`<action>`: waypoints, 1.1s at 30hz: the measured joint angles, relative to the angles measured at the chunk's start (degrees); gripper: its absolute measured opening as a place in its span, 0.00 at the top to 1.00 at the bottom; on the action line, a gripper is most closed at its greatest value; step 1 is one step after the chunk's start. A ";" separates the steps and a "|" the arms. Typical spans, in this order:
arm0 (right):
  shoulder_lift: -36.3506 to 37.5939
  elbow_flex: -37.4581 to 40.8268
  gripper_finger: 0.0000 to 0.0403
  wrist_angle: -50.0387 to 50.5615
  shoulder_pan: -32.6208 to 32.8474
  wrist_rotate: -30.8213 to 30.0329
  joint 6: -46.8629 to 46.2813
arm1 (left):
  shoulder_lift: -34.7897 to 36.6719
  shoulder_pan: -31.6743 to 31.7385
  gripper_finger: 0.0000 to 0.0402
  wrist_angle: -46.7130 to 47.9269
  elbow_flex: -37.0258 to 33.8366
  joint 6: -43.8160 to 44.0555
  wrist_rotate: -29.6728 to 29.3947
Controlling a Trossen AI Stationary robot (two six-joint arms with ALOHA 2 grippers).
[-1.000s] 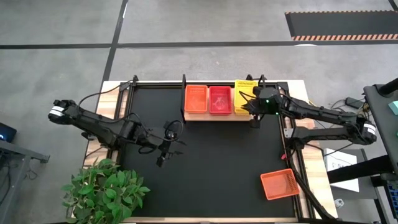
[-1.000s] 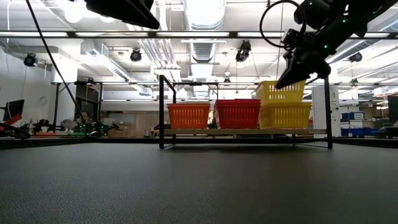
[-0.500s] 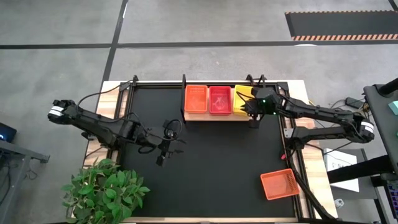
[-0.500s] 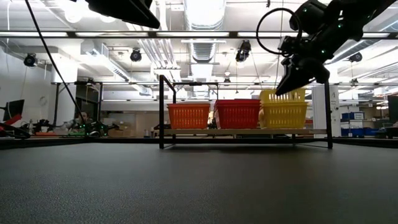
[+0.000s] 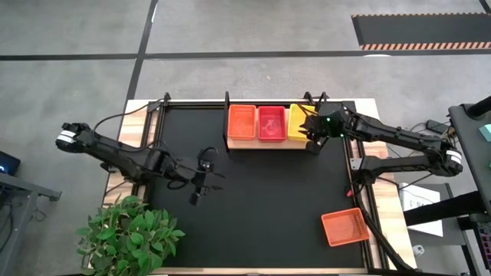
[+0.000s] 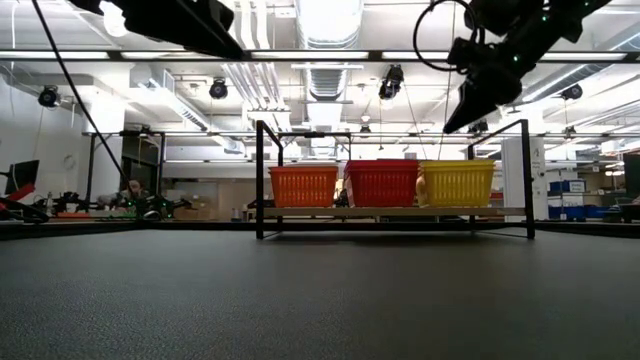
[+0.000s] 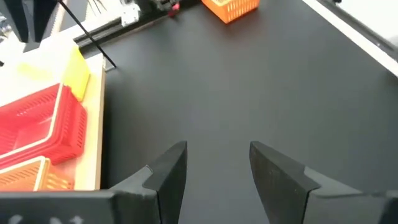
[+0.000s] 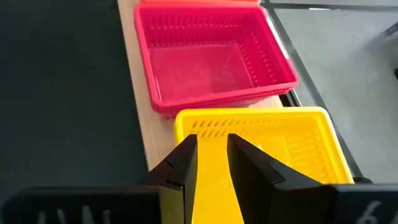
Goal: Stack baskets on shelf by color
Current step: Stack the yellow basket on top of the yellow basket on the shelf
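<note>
The wooden shelf (image 6: 390, 212) stands at the table's far edge and carries three baskets side by side on their bottoms: orange (image 5: 242, 123), red-pink (image 5: 271, 123) and yellow (image 5: 296, 123). My right gripper (image 6: 462, 108) hangs open just above the yellow basket (image 8: 292, 143), clear of it, fingers slanting down. Another orange basket (image 5: 343, 227) lies on the mat near the right front corner. My left gripper (image 5: 197, 189) hovers open over the mat's left half with nothing between its fingers (image 7: 168, 171).
Black metal uprights (image 6: 261, 180) frame the shelf at both ends. A potted green plant (image 5: 130, 234) sits at the table's near left corner. Bare black mat (image 5: 268, 199) stretches between the shelf and the loose orange basket.
My right gripper has set the upper yellow basket down into the yellow one on the shelf, let it go, and risen a little with a roll of the wrist. That basket stood high and askew; now it sits nested, level with its neighbours.
</note>
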State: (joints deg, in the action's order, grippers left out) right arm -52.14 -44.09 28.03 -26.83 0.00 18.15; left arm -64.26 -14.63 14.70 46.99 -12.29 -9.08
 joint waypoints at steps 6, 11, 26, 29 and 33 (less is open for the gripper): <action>-0.58 -0.99 0.84 -2.39 2.95 0.01 -2.11 | 3.46 0.00 0.60 -3.15 -3.64 -0.08 -2.43; -4.39 -3.73 0.90 -4.31 5.54 -0.02 -4.20 | 4.85 0.00 0.60 -8.28 -6.35 -1.39 -4.00; -19.04 -14.10 0.98 8.56 6.69 -0.10 -1.65 | 5.09 0.26 0.60 -8.19 -6.54 -0.17 -6.27; -19.96 -14.94 0.98 9.21 6.69 -0.12 -1.60 | 5.09 0.26 0.60 -8.22 -6.54 -0.25 -6.25; -20.16 -15.71 0.98 12.22 6.69 -0.41 -1.63 | 5.09 0.26 0.60 -8.21 -6.54 -0.31 -6.23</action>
State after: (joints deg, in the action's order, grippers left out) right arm -72.30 -59.80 40.25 -20.14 -0.41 16.52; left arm -59.18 -14.38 6.49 40.45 -12.60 -15.31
